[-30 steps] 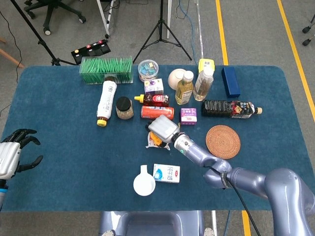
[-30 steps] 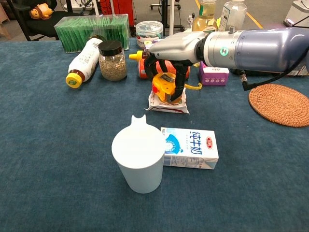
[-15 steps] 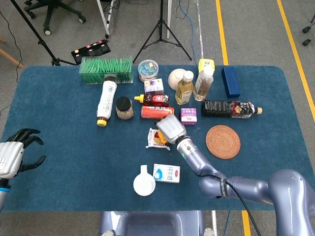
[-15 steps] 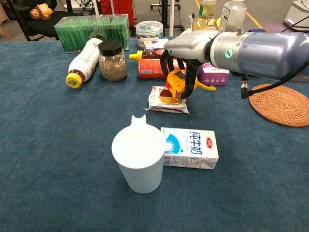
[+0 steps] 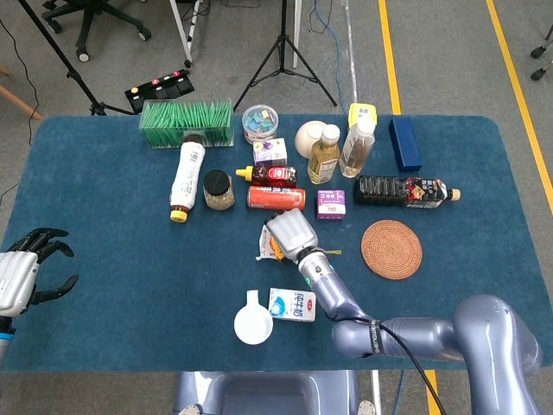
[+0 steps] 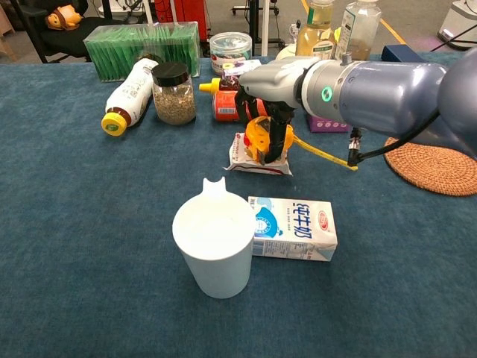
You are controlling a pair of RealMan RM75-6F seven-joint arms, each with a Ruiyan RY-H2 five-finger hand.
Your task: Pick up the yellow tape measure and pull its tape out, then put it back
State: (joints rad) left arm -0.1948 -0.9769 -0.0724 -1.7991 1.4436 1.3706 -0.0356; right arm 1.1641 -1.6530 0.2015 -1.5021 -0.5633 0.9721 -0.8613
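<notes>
Right hand is gripping the yellow tape measure at frame centre in the chest view, fingers clamped around its body, holding it just over the snack packet. The tape is sticking out to the right, its tip hanging over the table near the rattan coaster. In the head view the hand is covering most of the measure; only the thin tape is showing right of it. Left hand is sitting at the far left edge of the head view, fingers spread apart, holding nothing, well apart from everything. Containers: white cup at lower centre is standing upright, touching the milk carton lying on its side to its right; can't tell if anything's in the cup. Glass jar with black lid, upper left, is holding brownish grainy stuff. Clear green box at top left is packed with green sachets. Round clear tub at top centre is holding small bluish items, too small to tell what. White bottle with yellow cap is lying on its side next to the jar. Red can is lying on its side behind the hand. Two drink bottles are standing upright at upper centre of the head view; a dark bottle is lying flat right of them.
</notes>
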